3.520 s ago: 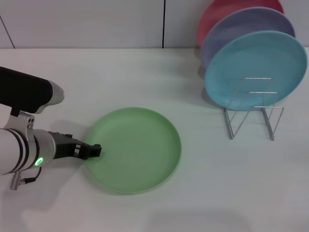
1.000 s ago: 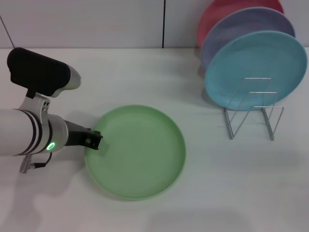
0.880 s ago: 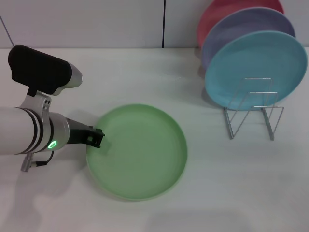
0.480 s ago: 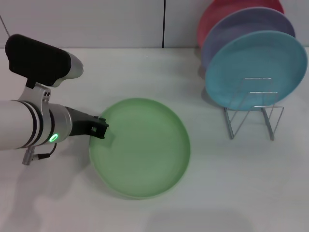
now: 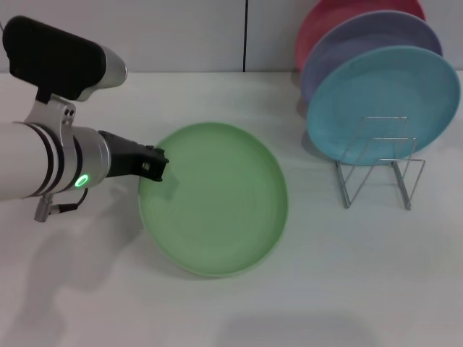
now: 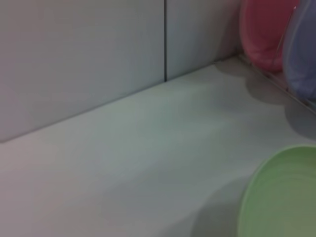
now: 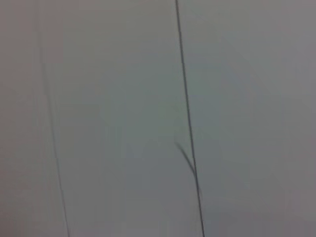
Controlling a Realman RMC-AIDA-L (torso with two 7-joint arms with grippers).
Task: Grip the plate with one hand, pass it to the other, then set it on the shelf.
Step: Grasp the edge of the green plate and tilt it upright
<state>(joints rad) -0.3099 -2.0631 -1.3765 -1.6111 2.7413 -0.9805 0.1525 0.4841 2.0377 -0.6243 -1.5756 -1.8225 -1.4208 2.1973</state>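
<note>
We see the light green plate as smooth, matt plastic with faint concentric rings. The turquoise plate and lavender plate share that matt plastic look. The shelf is thin, bright metal wire. The left gripper is matt black, its arm satin silver-white with black bands. The table is plain, smooth, matt white.

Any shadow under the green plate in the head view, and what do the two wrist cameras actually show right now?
Head view: the green plate, held at its rim by the left gripper, casts a soft shadow on the table beneath its near edge. Left wrist view: the green plate's edge, with a shadow beside it, and parts of the pink and lavender plates. Right wrist view: only a blank wall with a dark seam; no gripper.
</note>
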